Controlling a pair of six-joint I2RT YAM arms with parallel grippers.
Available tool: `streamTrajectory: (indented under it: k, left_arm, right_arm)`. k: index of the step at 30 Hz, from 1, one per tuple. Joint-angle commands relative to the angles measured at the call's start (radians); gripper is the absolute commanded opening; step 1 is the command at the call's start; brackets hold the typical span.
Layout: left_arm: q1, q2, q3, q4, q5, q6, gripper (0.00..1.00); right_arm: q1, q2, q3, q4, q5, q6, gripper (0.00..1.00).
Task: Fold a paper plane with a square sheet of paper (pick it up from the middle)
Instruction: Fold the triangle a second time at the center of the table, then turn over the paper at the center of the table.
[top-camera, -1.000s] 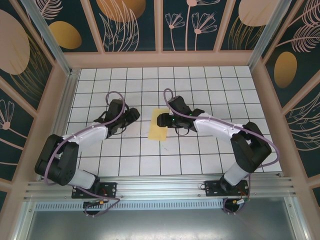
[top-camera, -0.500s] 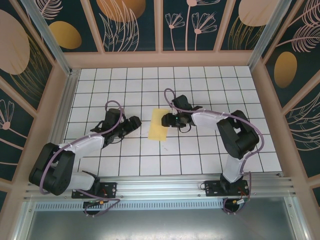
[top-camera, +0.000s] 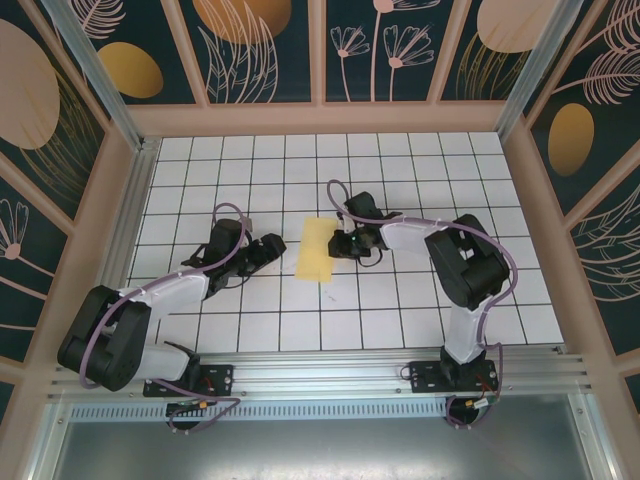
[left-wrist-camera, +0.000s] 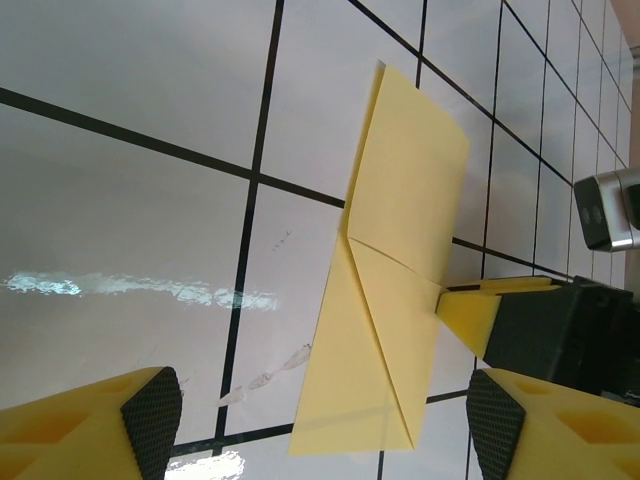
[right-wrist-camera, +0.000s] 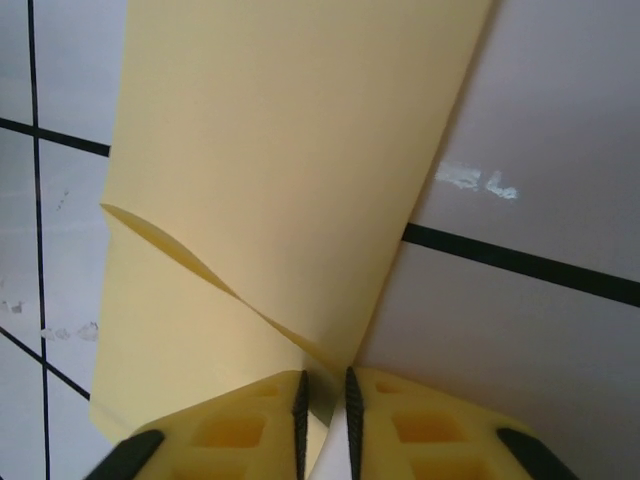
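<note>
Pinching the sheet of paper (right-wrist-camera: 280, 150) at the mid of its R edge, the right pincer (right-wrist-camera: 323, 385) has its pads all but together w/ the thin edge between them, prob. to lift that side for the next crease. The sheet lies approx. mid tabletop (top-camera: 400, 170), well apart from every edge, partly folded w/ a diagonal flap showing. The left pincer (left-wrist-camera: 322, 405) gapes wide, empty, near the sheet's L edge but not touching it. It's likely kept clear so it can take that side.

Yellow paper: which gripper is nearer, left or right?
Right. The right gripper pinches the yellow paper at its right edge; the left gripper is open, apart from its left edge.
</note>
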Motion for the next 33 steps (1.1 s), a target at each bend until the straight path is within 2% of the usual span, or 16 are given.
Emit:
streamTrajectory:
  k: [1, 6, 11, 13, 24, 33]
  left_arm:
    - [-0.006, 0.013, -0.019, 0.047, 0.027, -0.013, 0.77]
    - [-0.007, 0.017, -0.052, 0.123, 0.079, -0.044, 0.78]
    - [-0.023, 0.043, -0.09, 0.263, 0.144, -0.102, 0.79]
    - [-0.039, 0.071, -0.091, 0.307, 0.158, -0.117, 0.79]
    - [-0.104, 0.181, -0.075, 0.496, 0.197, -0.184, 0.79]
    - [-0.108, 0.292, -0.037, 0.583, 0.212, -0.15, 0.8]
  right_arm:
    - [0.0, 0.021, 0.021, 0.025, -0.052, -0.002, 0.13]
    - [-0.013, -0.006, -0.008, 0.081, -0.104, 0.029, 0.01]
    - [-0.028, -0.055, -0.086, 0.207, -0.22, 0.12, 0.0]
    - [-0.064, -0.062, -0.111, 0.247, -0.262, 0.154, 0.0]
    - [-0.11, -0.134, -0.203, 0.419, -0.409, 0.28, 0.0]
    - [-0.12, -0.127, -0.236, 0.422, -0.423, 0.298, 0.0]
